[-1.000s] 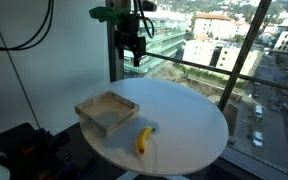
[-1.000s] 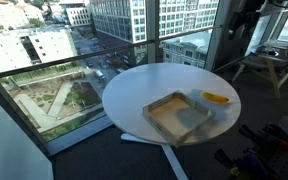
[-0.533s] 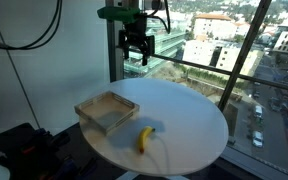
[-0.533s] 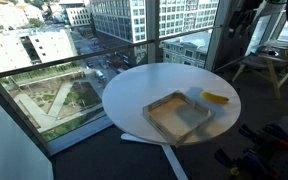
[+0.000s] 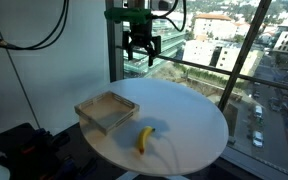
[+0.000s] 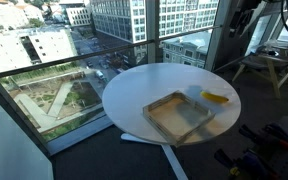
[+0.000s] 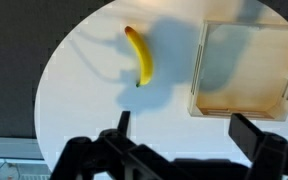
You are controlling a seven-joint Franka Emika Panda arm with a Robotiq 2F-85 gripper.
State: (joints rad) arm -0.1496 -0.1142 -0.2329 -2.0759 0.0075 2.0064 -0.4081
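Gripper (image 5: pixel 141 55), jaws spread and empty, keeps drifting toward 3 o'clock high above table (image 5: pixel 194 120); banana (image 5: pixel 143 139), 4 o'clock of tray (image 5: pixel 88 118), untouched.

Pincer (image 5: pixel 142 58) matte black, two blocky fingers (image 7: pixel 123 123). Green housing (image 5: pixel 124 14) at wrist. Black cables (image 5: pixel 181 14) overhead.

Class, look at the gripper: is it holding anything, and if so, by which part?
Nothing is held. The gripper hangs open above the table, its fingers apart with nothing between them; the banana and wooden tray lie on it below.
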